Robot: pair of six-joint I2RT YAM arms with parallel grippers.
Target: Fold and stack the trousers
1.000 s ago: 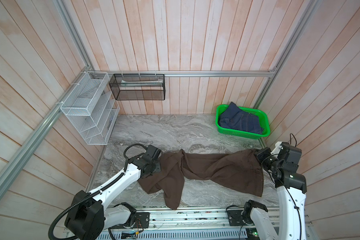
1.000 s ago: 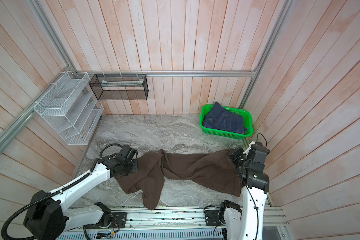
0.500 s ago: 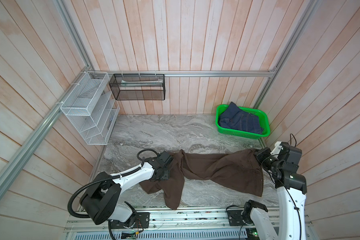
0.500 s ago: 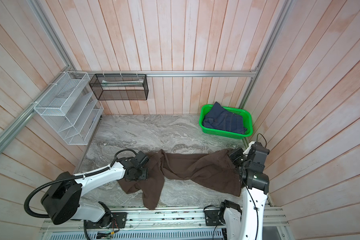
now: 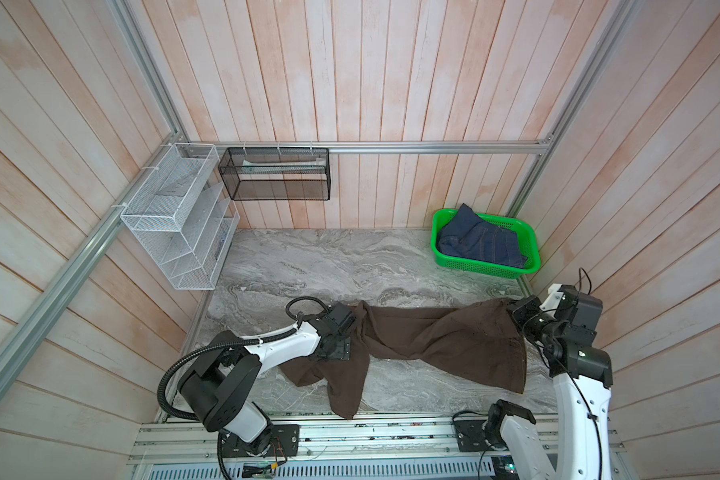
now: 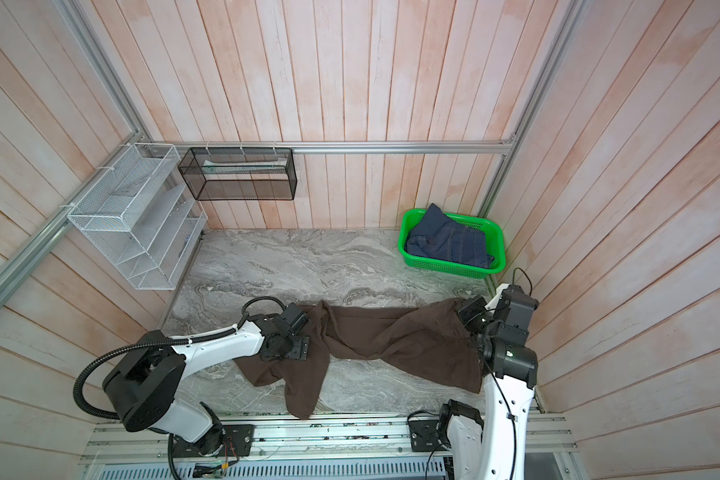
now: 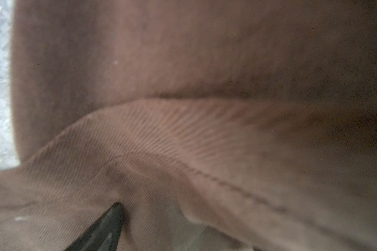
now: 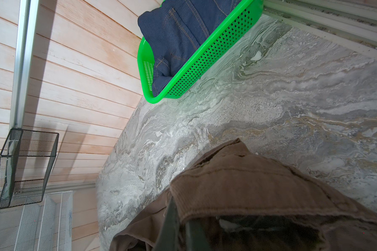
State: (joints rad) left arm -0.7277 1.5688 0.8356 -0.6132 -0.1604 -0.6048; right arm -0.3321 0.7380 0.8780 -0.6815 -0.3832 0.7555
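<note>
Right gripper (image 5: 517,316) is clamped tight on the waistband corner of the trousers (image 5: 441,340). It pins that end at the table's (image 5: 329,266) right side, probably as an anchor so the cloth can be pulled straight. Left gripper (image 5: 353,332) is buried in the bunched legs. One fingertip (image 7: 113,219) pokes out of the folds, and the jaws are wide open, not pinching. Trousers sprawl twisted across the near half, one leg reaching the front edge. Jeans (image 5: 479,243) sit in the green basket (image 5: 487,272), well apart.
</note>
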